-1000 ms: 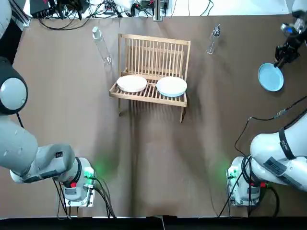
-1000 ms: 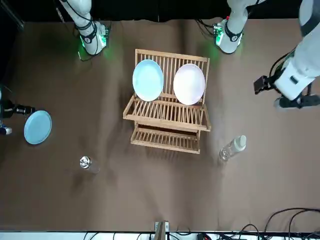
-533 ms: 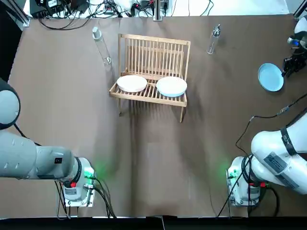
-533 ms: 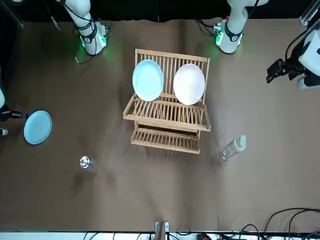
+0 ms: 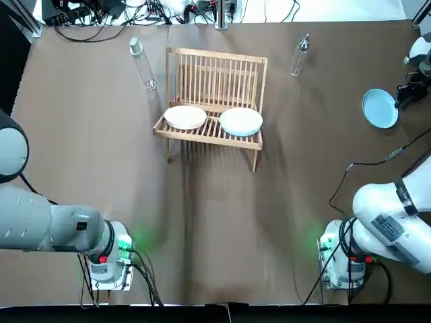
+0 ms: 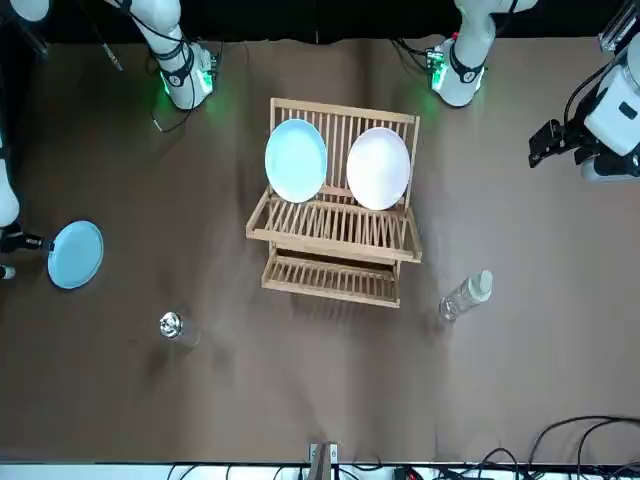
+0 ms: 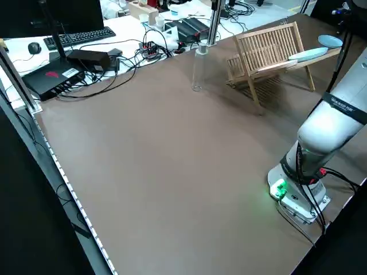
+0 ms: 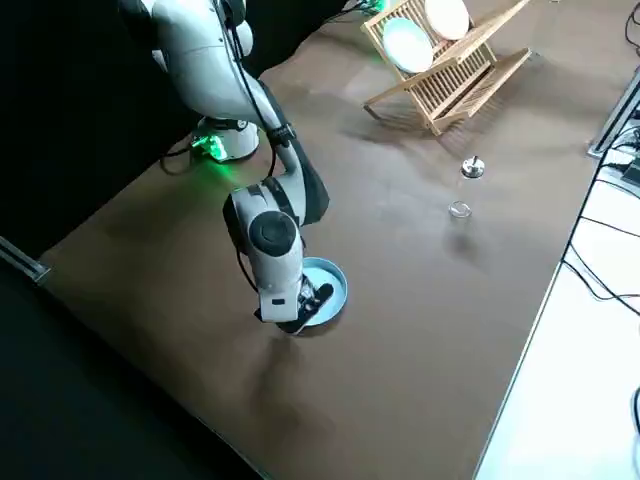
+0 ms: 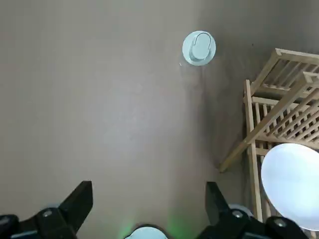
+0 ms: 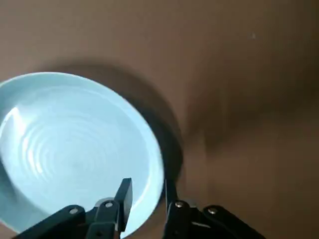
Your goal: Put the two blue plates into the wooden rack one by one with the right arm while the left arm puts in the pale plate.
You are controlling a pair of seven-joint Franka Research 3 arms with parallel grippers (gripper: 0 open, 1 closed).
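Right gripper [image 10: 148, 183] slid to the edge of the last blue plate [image 10: 75, 144], fingers [image 10: 124, 196] open astride its rim, so I judged gripping next; left gripper [image 9: 148, 187] hung spread.

The table [image 5: 215, 215] is covered with brown cloth, matt and faintly creased. The rack [image 5: 217, 73] is built of pale, bare, unvarnished wood. A glossy glaze with fine concentric ridges is seen on the blue plate [image 10: 75, 144] well right of the rack. The racked plates [image 6: 296, 160] are smooth and glazed too. The bottles [image 5: 142, 64] flanking the rack are clear. The left hand [image 9: 148, 191] is clad in matt black plastic.
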